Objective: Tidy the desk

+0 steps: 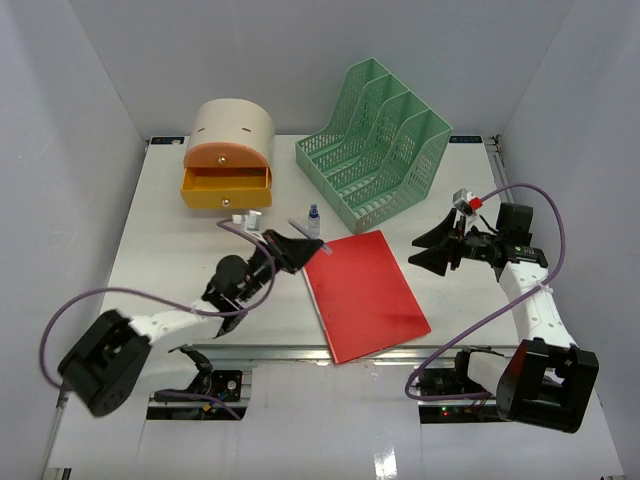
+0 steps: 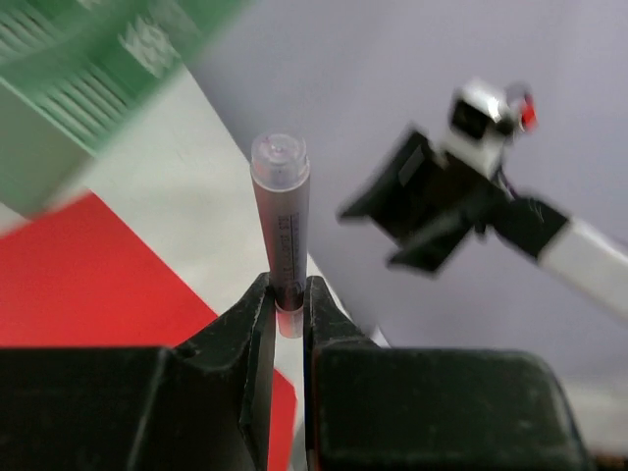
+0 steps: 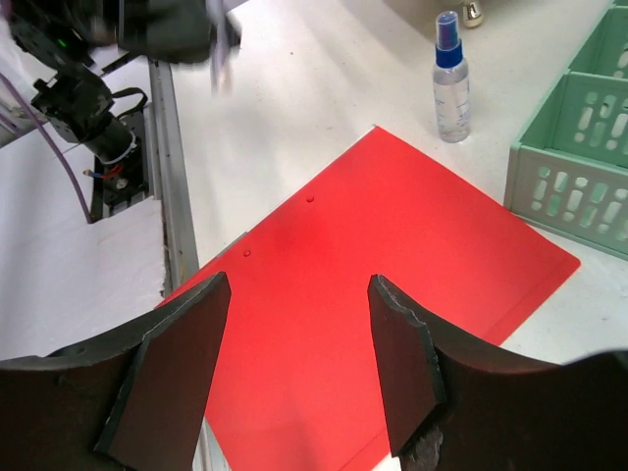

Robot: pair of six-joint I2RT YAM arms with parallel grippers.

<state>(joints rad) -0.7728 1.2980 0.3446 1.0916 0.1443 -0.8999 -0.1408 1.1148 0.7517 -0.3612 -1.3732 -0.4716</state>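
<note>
Desk (image 1: pixel 170 250): spread beneath everything, metal rail at near edge. Green file rack (image 1: pixel 378 150) is set far right; red folder (image 1: pixel 365 295) laid front centre; beige drawer box (image 1: pixel 232 150) far left. Right gripper (image 3: pixel 299 283) is held with jaws apart, facing the folder. Left gripper (image 2: pixel 287 304) is clamped on a grey pen (image 2: pixel 282 226).

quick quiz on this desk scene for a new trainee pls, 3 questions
1. True or false: the right pincer is clamped on the red folder.
2. What does the left pincer hold? A nothing; B a pen; C the folder.
3. Fill in: the yellow drawer of the beige box is ___.

Key: 1 false, it stands open above the folder, gripping nothing; 2 B; 3 open.
</note>
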